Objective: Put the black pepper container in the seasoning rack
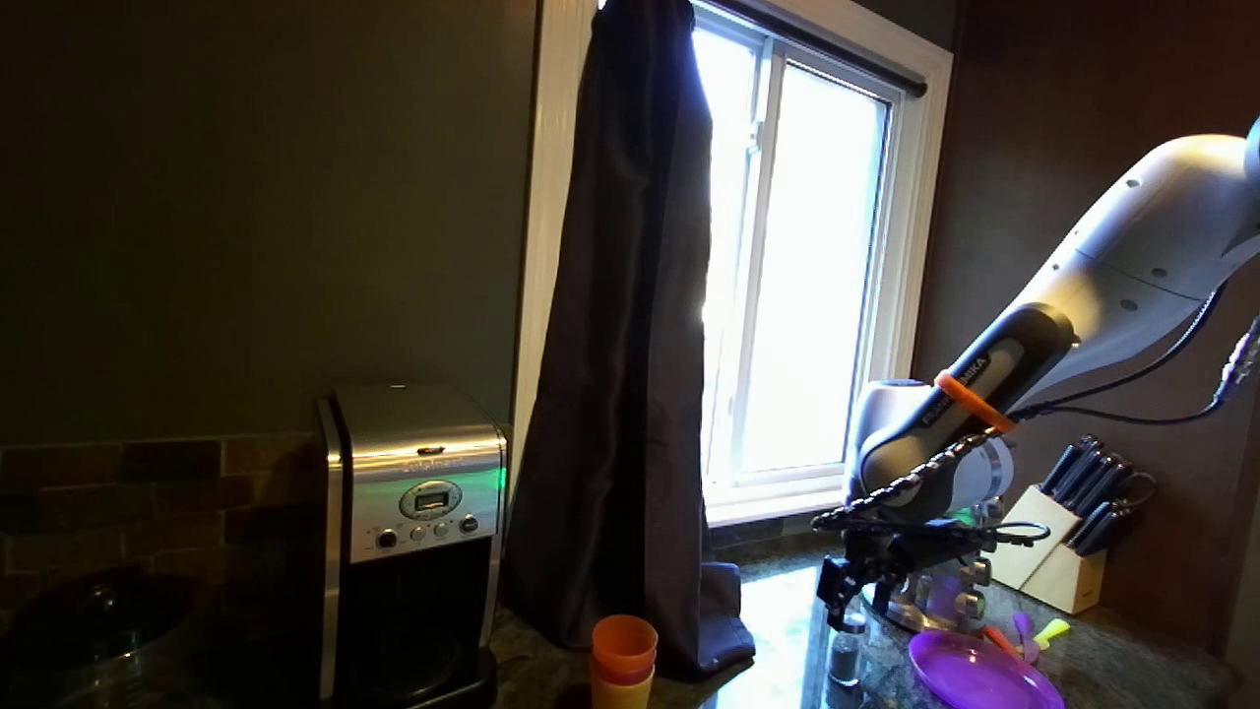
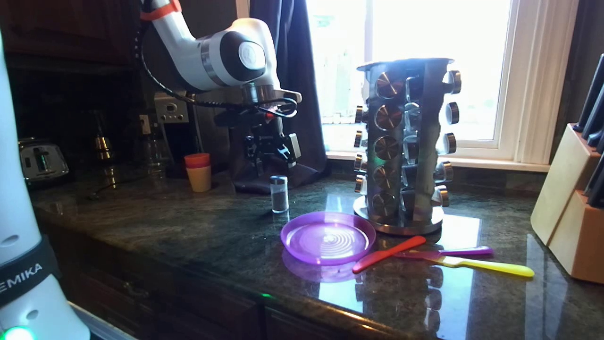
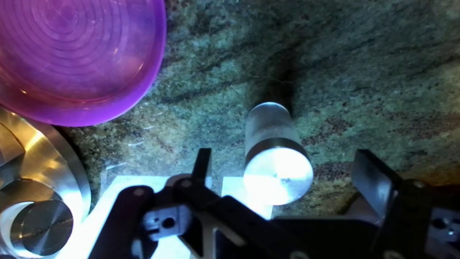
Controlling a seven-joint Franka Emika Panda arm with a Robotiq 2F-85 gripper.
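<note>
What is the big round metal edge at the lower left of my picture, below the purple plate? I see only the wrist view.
Observer: It is the base of the seasoning rack, whose jars show on five levels in an exterior view.
Operator: Thank you. Does something lie near this base, outside my picture?
Observer: Yes: a red utensil, a purple one and a yellow one.
Operator: And which other thing is standing near the rack?
Observer: A pale knife block, visible in both exterior views.
</note>
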